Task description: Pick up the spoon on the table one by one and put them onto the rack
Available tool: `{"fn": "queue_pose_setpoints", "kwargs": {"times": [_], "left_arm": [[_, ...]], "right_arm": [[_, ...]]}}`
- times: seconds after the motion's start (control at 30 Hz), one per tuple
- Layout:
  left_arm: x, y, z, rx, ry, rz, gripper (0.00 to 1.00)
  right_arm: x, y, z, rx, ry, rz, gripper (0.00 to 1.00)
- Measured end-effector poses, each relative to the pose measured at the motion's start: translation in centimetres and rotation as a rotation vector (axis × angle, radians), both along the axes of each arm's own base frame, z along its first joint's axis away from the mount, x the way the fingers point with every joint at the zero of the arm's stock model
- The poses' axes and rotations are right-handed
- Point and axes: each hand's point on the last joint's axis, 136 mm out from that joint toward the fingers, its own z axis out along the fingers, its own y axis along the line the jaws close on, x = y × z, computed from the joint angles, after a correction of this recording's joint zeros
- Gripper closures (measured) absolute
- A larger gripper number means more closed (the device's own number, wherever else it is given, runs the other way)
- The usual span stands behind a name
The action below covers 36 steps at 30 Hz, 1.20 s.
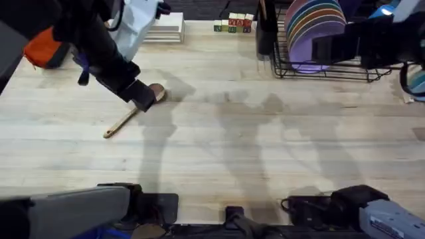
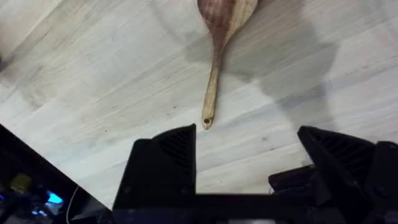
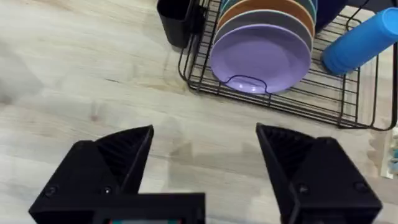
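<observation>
The left end effector (image 2: pixel 245 168) hangs with its fingers spread wide, empty, just over the spoon (image 1: pixel 130 115) — a brown wooden one lying flat on the desk (image 1: pixel 265 146) at far left. The right end effector (image 3: pixel 202 168) is also spread and holds nothing, above bare desk near the black wire rack (image 3: pixel 280 102), which stands at far right with upright plates (image 3: pixel 261 56) and a blue cup (image 3: pixel 360 43).

Bright even light, soft arm shadows on table (image 1: pixel 265 153), near arms blurred, w/ no glare

Brown spoon (image 2: pixel 219 37), pale-grained table (image 1: pixel 265 153), black wire rack (image 3: pixel 280 102), purple plate (image 3: pixel 261 59)
</observation>
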Motion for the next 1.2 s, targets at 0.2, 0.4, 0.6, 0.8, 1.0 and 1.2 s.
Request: {"fn": "queue_pose_setpoints", "kwargs": {"times": [0.2, 0.4, 0.6, 0.8, 1.0, 1.2], "left_arm": [[0.5, 0.5, -1.0, -0.006, 0.027, 0.011, 0.005], [1.0, 0.8, -1.4, -0.036, 0.022, 0.035, 0.005], [1.3, 0.7, -2.5, -0.050, 0.059, 0.040, 0.004], [1.5, 0.8, -4.4, -0.052, 0.133, 0.042, 0.005], [2.4, 1.6, -6.1, -0.055, 0.148, 0.071, 0.005], [2.9, 2.5, -8.2, -0.054, 0.112, 0.089, 0.005]], "right_arm": [[0.0, 0.0, 0.0, 0.000, 0.000, 0.000, 0.009], [0.0, 0.0, 0.0, 0.000, 0.000, 0.000, 0.009], [0.0, 0.0, 0.0, -0.001, 0.000, 0.000, 0.009], [0.0, 0.0, 0.0, 0.000, 0.000, 0.000, 0.009], [0.0, 0.0, 0.0, 0.000, 0.000, 0.000, 0.009], [0.0, 0.0, 0.0, -0.018, -0.001, 0.015, 0.009]]}}
